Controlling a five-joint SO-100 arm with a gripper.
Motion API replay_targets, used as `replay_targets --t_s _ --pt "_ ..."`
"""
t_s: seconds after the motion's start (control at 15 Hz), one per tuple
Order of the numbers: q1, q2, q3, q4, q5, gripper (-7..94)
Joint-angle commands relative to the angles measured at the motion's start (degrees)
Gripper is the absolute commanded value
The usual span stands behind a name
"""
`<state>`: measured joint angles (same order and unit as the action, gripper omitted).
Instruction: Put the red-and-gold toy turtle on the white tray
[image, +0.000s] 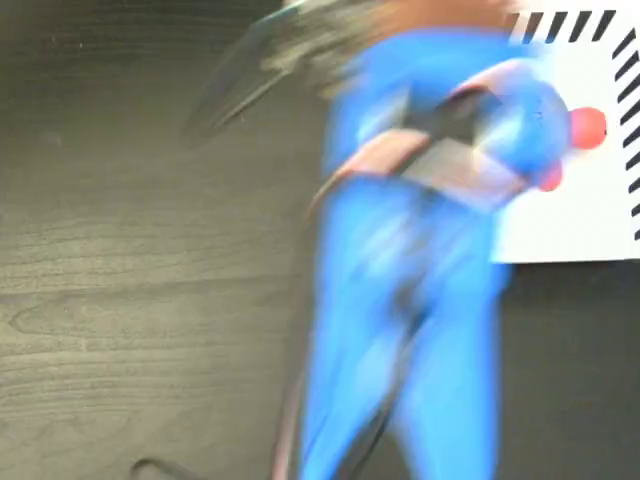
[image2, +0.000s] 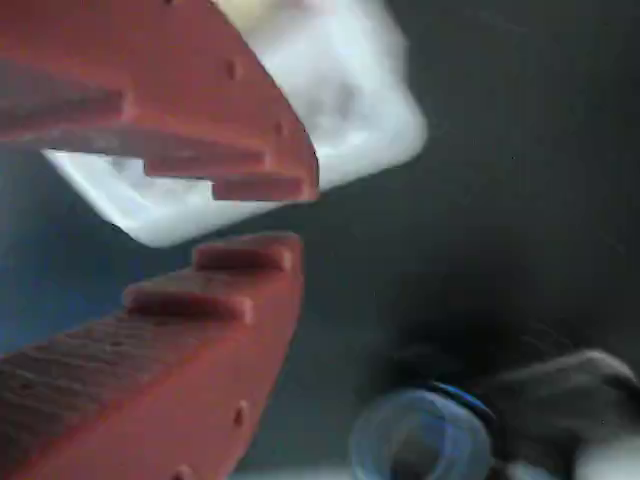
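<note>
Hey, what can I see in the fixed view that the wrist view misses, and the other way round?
Only the fixed view shows the blurred blue arm, the turtle's red head peeking out beside it, and the tray's striped edge.

Only the wrist view shows the red gripper close up, nearly closed with nothing between its fingers, and a blurry bluish round object below.

Both show the white tray and the dark table.

Dark wood-grain table (image: 120, 300), seemingly bearing white tray (image: 580, 215).
</note>
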<state>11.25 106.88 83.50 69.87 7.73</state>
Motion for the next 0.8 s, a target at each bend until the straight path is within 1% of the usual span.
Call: replay_targets --t_s 0.0,0.07,0.2,0.33,0.53,0.73 --pt "-11.07 22.15 21.97 -9.93 2.81 0" --pt "-14.85 27.60 30.59 -13.10 3.08 0" --pt "-19.60 39.11 48.34 -19.07 0.18 0" --pt "-20.13 51.59 62.49 -19.51 -2.81 0" --pt "-16.35 65.30 74.62 -13.80 -6.50 0" --pt "-14.94 73.48 79.01 -4.04 -9.23 0"
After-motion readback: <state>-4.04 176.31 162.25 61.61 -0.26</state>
